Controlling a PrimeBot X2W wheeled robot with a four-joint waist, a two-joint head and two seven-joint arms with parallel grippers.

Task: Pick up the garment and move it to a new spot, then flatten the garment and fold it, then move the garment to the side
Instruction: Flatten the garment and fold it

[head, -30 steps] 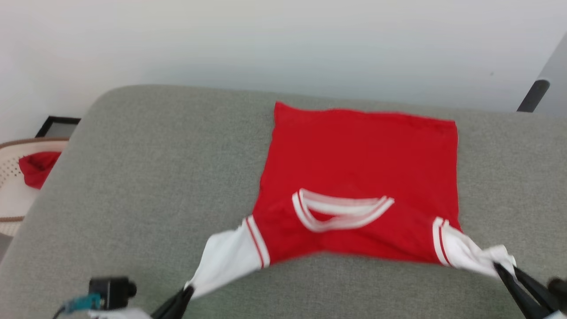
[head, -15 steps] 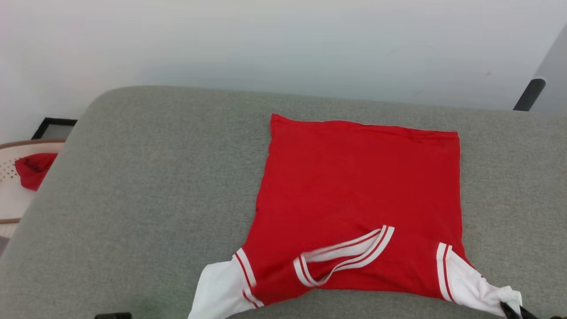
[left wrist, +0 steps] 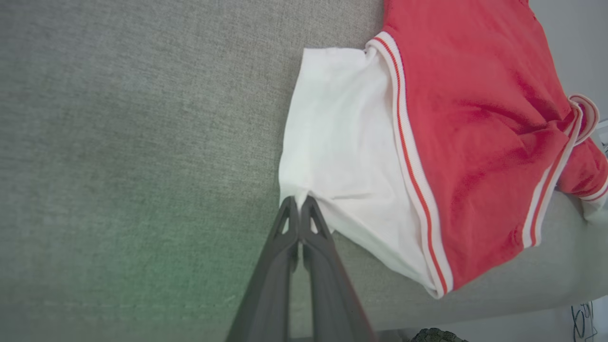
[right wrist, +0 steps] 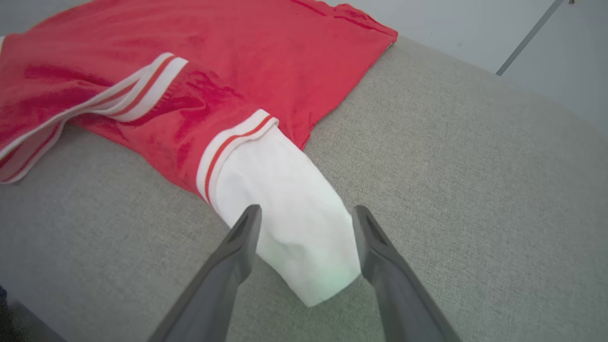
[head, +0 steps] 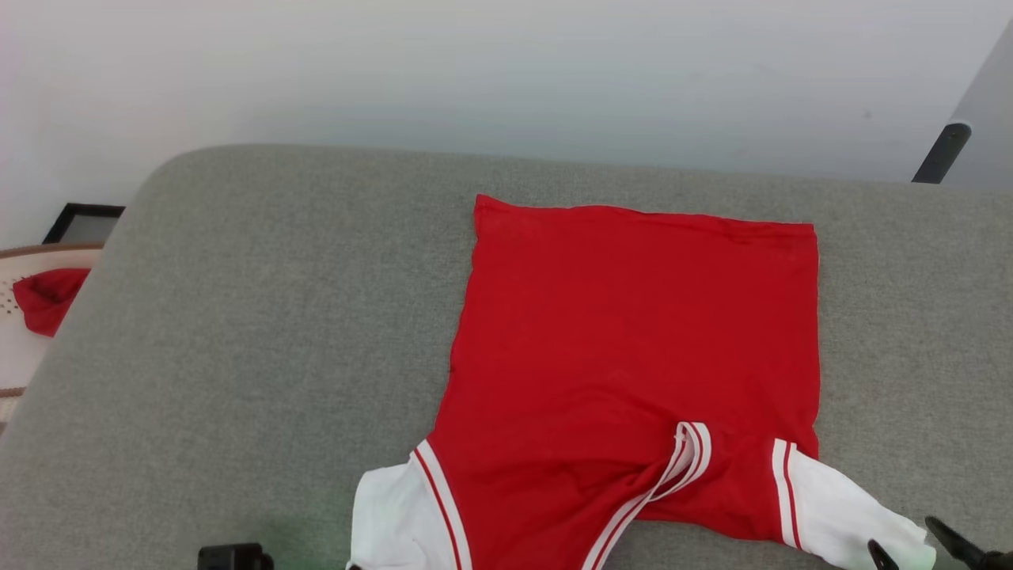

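The garment [head: 633, 332], a red shirt with white sleeves, lies spread on the grey cushion [head: 261, 317], hem far and collar near me. My left gripper [left wrist: 299, 203] is shut on the edge of the garment's [left wrist: 475, 123] left white sleeve [left wrist: 342, 142], pinching a corner of it at its tips. My right gripper [right wrist: 306, 213] is open, its fingers [right wrist: 242, 232] standing either side of the loose end of the right white sleeve [right wrist: 289, 209] without pinching it. In the head view the right gripper [head: 904, 538] shows at the lower right corner, at the sleeve's end.
A beige basket [head: 16, 348] holding a small red cloth [head: 43, 297] stands off the cushion's left edge, with a black frame [head: 79, 223] behind it. A dark pole [head: 938, 150] leans at the upper right. A pale wall runs behind.
My right gripper has opened and let go of the right sleeve. The shirt's near edge has come down onto the cushion and the collar has collapsed. The head view has shifted.
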